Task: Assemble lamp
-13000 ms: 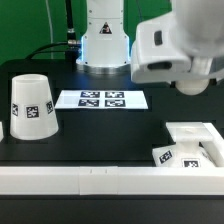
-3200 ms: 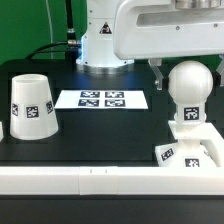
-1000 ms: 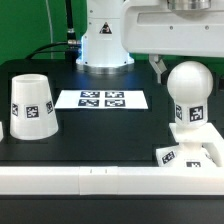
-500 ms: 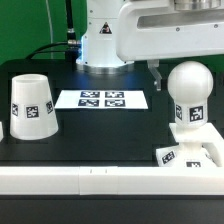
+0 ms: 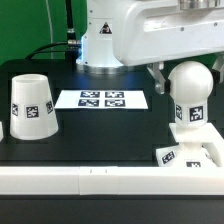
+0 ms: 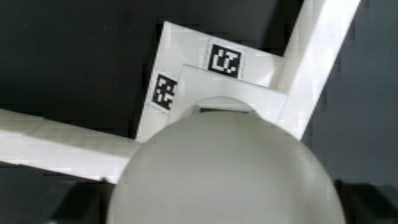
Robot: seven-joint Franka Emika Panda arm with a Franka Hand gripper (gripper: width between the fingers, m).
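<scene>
The white ball-shaped bulb (image 5: 192, 92) stands upright by its neck on the flat square base (image 5: 206, 152) at the exterior view's right. My gripper (image 5: 189, 80) hangs over the bulb, open, its jaws on either side of the ball. The dark finger (image 5: 158, 80) on the exterior view's left is right at the ball's side; the other finger's dark pad shows at the ball's right. In the wrist view the bulb (image 6: 222, 165) fills the foreground between the blurred dark fingertips, with the tagged base (image 6: 196, 70) beyond it. The cone shade (image 5: 31, 105) stands alone at the exterior view's left.
The marker board (image 5: 102, 99) lies at the middle back of the black table. A white rail (image 5: 100, 181) runs along the front edge. The arm's white pedestal (image 5: 104, 45) stands behind the marker board.
My gripper has turned above the bulb; its fingers are still beside the ball. The bulb, base and shade have not moved over the last second.
</scene>
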